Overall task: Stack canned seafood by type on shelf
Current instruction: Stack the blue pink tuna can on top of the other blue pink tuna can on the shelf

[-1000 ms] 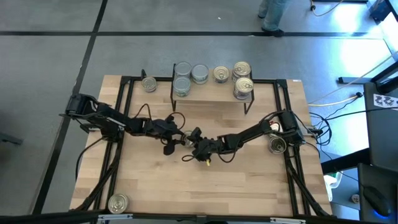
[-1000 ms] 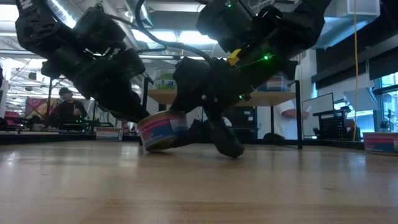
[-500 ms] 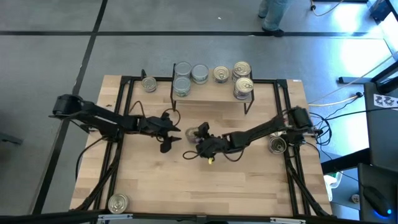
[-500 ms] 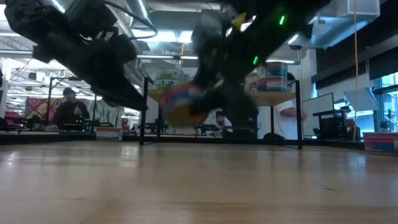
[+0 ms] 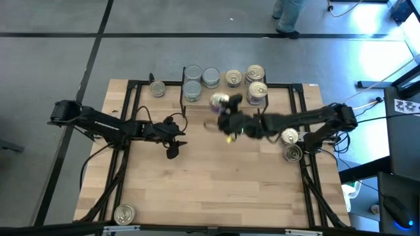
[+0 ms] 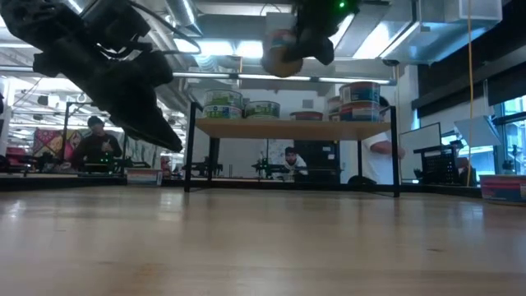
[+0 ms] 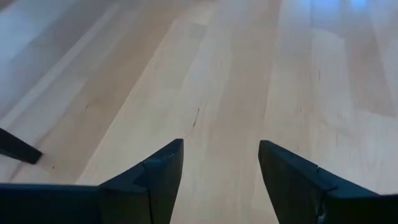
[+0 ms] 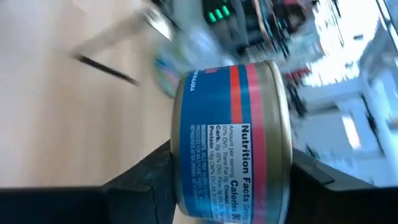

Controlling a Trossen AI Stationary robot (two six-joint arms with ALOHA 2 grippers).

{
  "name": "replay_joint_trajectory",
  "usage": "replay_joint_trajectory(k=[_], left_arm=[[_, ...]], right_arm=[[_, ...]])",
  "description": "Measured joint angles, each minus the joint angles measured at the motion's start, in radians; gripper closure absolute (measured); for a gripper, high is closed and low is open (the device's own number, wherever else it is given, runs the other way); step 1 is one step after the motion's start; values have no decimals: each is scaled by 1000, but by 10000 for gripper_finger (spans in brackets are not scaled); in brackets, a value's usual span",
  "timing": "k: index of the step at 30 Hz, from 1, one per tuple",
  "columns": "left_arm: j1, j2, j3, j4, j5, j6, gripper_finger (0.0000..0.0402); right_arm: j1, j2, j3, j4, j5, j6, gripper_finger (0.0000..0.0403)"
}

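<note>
A: The room beyond the surface (image 5: 216,170) is hard to read from the low view: people at desks, only partly visible past the shelf (image 6: 292,128) legs.

B: From above, the right arm reaches far across toward the shelf (image 5: 223,98), its right claw (image 5: 226,113) smeared. The left arm lies low and stretched over the surface's left half.

A: Its left claw (image 7: 221,168) stands open with nothing between its fingers, above bare wood.

B: The right wrist view shows what the top view blurs: the right claw (image 8: 227,180) clamped on a blue-and-red labelled can (image 8: 233,140), held sideways.

A: The low view puts that can (image 6: 281,51) high above the shelf board.

B: Other cans (image 5: 254,73) sit on the shelf; their labels can't be made out.
</note>
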Motion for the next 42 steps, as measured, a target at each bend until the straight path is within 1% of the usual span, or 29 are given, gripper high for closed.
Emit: replay_joint_trajectory(k=[2,4,10,15,19,23,26,27,32,34,37,42], left_arm=[[0,0,0,6,0,0,194],[0,0,0,15,-1,0,194],[0,0,1,22,-2,-1,194],[0,0,1,23,-2,-1,194],[0,0,1,24,-2,4,194],[0,-1,1,27,-2,5,194],[0,-1,2,28,-2,8,194],[0,-1,2,28,-2,8,194],[0,-1,2,28,-2,8,194],[0,-1,2,28,-2,8,194],[0,-1,2,28,-2,8,194],[0,-1,2,28,-2,8,194]], right_arm=[[-70,-7,35,-35,1,-4,206],[-145,-7,53,-43,-22,-7,206],[-348,-6,56,-71,-148,-2,206],[-458,2,56,-88,-249,53,206],[-499,8,58,-100,-306,82,206],[-522,19,58,-102,-329,102,206],[-522,31,58,-101,-327,103,204],[-522,35,58,-108,-318,103,193],[-519,37,58,-107,-315,108,104],[-518,37,58,-115,-323,122,80],[-518,37,58,-139,-360,156,63],[-518,37,58,-155,-397,207,59]])
